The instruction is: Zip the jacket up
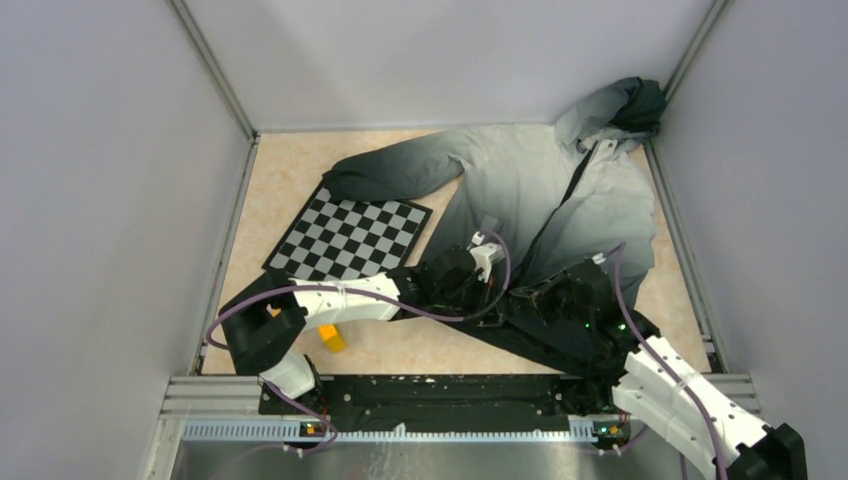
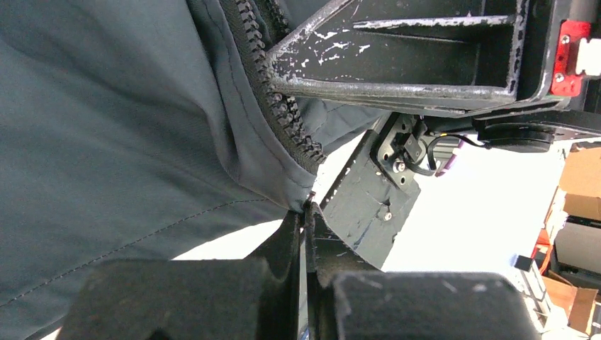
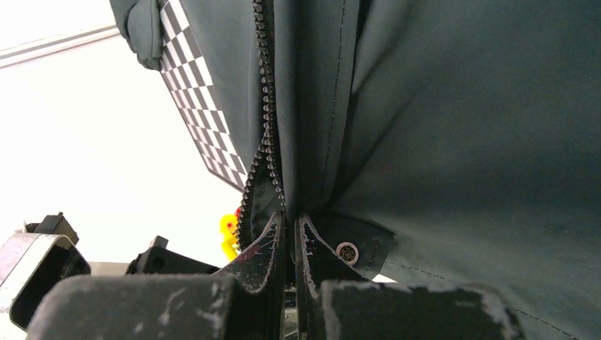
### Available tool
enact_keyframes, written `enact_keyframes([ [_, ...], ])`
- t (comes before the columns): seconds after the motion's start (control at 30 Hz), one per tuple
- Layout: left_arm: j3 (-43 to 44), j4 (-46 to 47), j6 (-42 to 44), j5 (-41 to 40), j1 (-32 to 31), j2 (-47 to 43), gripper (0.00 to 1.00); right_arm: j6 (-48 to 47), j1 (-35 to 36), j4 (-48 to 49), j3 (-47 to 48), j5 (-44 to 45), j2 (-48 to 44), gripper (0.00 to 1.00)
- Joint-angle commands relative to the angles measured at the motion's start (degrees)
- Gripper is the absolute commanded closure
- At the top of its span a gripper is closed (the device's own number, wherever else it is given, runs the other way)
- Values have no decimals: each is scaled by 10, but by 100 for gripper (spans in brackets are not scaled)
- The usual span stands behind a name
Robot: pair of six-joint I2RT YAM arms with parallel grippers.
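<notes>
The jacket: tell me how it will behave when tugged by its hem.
Probably floppy: the jacket lies creased and folded, so it should drape and sag rather than hold shape. Likely light: thin fabric bunches where the left gripper pinches it. The zipper edge looks stiffer, yet may buckle unless pulled taut.

Items on the surface [image 1: 430,345] numbered one jacket [image 1: 560,190], one checkerboard [image 1: 350,238] and one small yellow object [image 1: 331,337].
</notes>
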Motion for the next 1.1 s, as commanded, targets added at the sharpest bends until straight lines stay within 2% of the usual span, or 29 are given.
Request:
enact_keyframes([
  [0.0,-30,-36,12,61,-15,-9,100,40,-27,79,2,-2,-12,100],
  [0.2,-13,-49,33,33,-9,-27,100,3,-28,65,-3,-28,10,100],
  [0.33,-7,-29,17,48,11,-29,100,-101,-28,55,1,-62,35,100],
  [0.4,-24,3,2,62,28,-38,92,-149,-28,71,-9,-81,34,100],
  [0.57,-68,92,-24,85,44,-67,65,-240,-28,89,-29,-85,-4,100],
  [0.8,-99,155,-42,102,45,-68,37,-268,-28,90,-16,-79,2,100],
  [0.93,-96,168,-48,111,45,-43,35,-268,-28,101,-9,-86,16,100],
  [1.07,-91,182,-52,110,45,-19,43,-270,-28,103,-1,-86,24,100],
])
